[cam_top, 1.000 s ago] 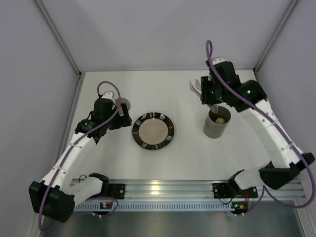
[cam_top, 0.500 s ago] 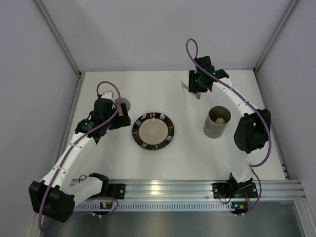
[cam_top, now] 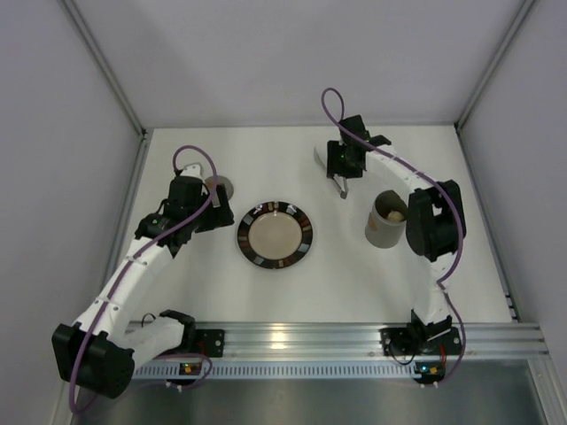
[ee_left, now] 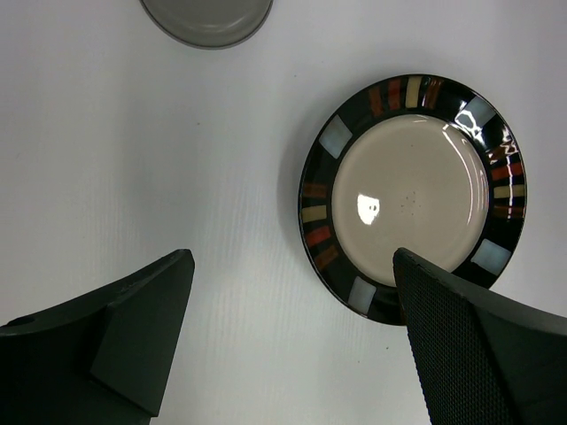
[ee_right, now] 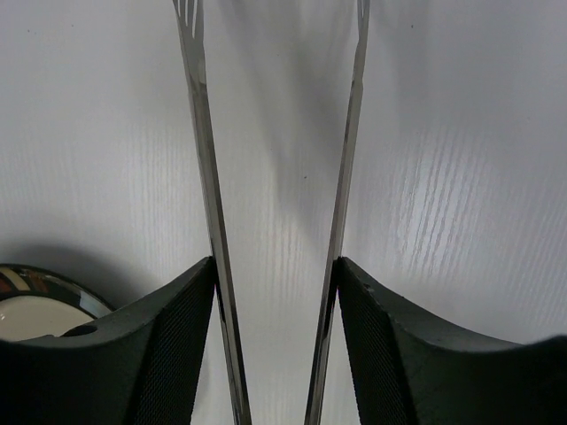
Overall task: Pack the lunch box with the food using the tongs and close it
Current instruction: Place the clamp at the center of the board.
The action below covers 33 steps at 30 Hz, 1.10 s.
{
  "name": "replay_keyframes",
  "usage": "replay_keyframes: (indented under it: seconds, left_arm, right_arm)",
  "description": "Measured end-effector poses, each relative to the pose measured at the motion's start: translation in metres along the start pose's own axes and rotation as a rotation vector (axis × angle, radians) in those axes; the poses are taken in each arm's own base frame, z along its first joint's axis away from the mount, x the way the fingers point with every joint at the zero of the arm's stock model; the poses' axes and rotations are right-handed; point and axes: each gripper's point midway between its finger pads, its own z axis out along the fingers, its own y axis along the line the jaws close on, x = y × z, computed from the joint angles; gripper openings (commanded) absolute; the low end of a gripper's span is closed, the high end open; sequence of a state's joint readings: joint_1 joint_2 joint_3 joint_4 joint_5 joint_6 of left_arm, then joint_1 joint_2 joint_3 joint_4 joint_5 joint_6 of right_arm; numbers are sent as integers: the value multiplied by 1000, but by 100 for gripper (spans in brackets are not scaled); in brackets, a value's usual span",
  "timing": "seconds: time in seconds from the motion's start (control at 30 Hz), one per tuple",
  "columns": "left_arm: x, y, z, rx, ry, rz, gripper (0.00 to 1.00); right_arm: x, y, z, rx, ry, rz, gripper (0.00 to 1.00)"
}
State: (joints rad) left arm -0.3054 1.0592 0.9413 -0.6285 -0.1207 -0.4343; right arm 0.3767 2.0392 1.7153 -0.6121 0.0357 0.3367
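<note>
Two steps seemingly remaining: parking tongs point(ee_right: 201, 133), pinched in right gripper point(ee_right: 275, 283), near table's point(cam_top: 266, 159) far edge; then fetching lid point(ee_left: 206, 18) with wide-spread left gripper point(ee_left: 292, 266).

I see a lab booth. Plain grey walls point(cam_top: 266, 53) close in a white table point(cam_top: 266, 292) and metal rail point(cam_top: 292, 341).

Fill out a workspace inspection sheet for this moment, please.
Surface: white table, no spills seen.
Job's things: lunch box upright and open, with food inside; lid lying on the table near the left arm; tongs in the right gripper.
Clutter: plate bare; nothing else seen.
Grippers: left gripper open, holding nothing; right gripper clamps the tongs' arms.
Cables: purple cables loop off both wrists.
Surroundings: grey walls; metal rail at the near edge.
</note>
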Motion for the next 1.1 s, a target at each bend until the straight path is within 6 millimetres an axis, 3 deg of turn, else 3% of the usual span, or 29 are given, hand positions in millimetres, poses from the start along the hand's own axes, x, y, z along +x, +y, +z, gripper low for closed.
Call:
replay_keyframes:
  seconds: [0.23, 0.9, 1.1]
  left_arm:
    - [0, 0, 0, 0, 0, 0, 99]
    - [-1, 0, -1, 1, -3, -1, 99]
    - [-2, 0, -2, 0, -9, -2, 99]
  right_arm:
    - [-1, 0, 1, 11, -6, 5, 63]
    - [14, -1, 5, 55, 10, -23, 67]
    - [9, 16, -1, 49, -11, -57, 67]
